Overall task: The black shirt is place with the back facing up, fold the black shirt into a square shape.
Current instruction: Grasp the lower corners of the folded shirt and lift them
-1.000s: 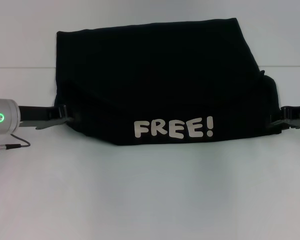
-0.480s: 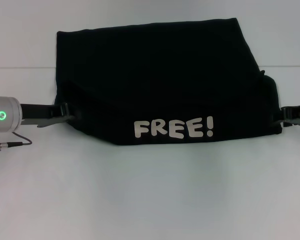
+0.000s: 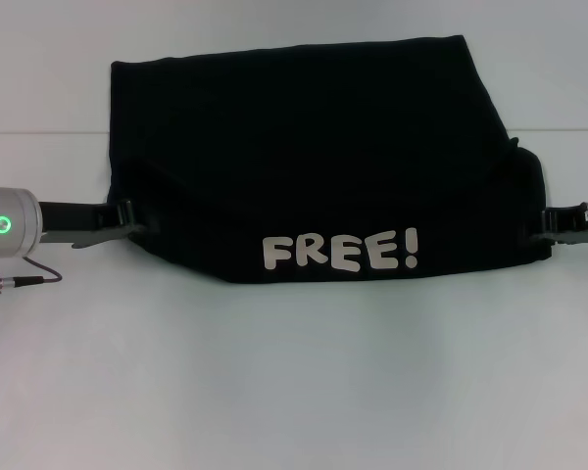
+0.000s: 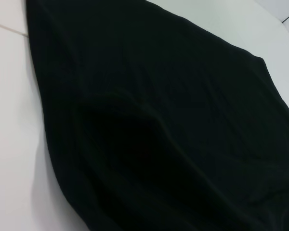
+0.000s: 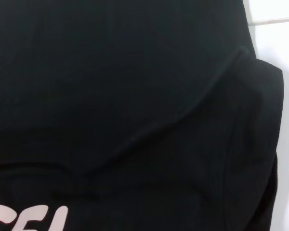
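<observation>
Your soft black fabric shirt (image 3: 314, 157) lies part-folded mid-table, "FREE!" lettering toward the near edge. The left gripper (image 3: 125, 221) has barely shifted at its left hem; the right gripper (image 3: 552, 227) has crept inward. Whether either grips cloth, you cannot tell.

I can't see either set of fingertips: the left gripper (image 3: 127, 221) meets the black shirt (image 3: 314, 147) at its left edge and the right gripper (image 3: 547, 227) at its right edge, black on black. The right arm is cut by the frame. Both wrist views show mostly cloth, and the right one crops the lettering (image 5: 31, 219).
</observation>
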Robot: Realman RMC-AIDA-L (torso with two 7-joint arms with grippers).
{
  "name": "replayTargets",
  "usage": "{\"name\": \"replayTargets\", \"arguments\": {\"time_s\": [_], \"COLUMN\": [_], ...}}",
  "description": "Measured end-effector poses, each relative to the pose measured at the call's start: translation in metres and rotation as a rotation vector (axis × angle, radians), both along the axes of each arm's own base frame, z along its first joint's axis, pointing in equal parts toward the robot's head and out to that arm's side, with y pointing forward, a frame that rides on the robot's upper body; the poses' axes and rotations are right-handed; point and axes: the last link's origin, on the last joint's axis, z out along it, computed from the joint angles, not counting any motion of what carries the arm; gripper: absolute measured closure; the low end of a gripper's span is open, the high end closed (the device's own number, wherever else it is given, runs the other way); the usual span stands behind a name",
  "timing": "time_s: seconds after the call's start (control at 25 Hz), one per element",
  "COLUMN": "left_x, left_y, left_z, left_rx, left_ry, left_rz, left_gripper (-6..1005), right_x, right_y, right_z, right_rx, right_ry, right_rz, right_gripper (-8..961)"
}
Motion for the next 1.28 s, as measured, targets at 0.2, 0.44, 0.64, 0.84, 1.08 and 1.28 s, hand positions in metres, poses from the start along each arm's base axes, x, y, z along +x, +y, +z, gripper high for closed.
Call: {"name": "replayTargets", "arguments": {"time_s": [0.2,0.44,0.64,0.84,1.08,1.28], "left_x": [0.001,0.002,0.01,0.024,0.023,0.019], "left_y": [0.0,0.001,-0.001,-0.008,-0.032,-0.059], "left_z": [0.0,-0.001,0.0,0.009,0.023,0.032], "left_rx": [-0.002,-0.003,-0.071,-0.175,-0.327,-0.461], "left_ry": [-0.001,-0.002,0.0,-0.029,-0.032,-0.023], "left_rz": [-0.001,-0.003,-0.031,-0.068,-0.081,-0.099], "left_gripper": [985,984,985,985,984,984], "right_x": [-0.001,-0.001,0.0,-0.001,0.003,0.017], "right_y": [0.001,0.001,-0.007,-0.025,-0.057,-0.092], "right_z": [0.003,0.002,0.009,0.025,0.037,0.034], "right_rx": [0.002,-0.004,-0.029,-0.051,-0.123,-0.237], "right_ry": [0.004,0.003,0.041,0.089,0.144,0.183], "right_rz": [-0.001,-0.001,-0.032,-0.046,-0.086,-0.15], "right_gripper": [701,837,898,921,922,922]}}
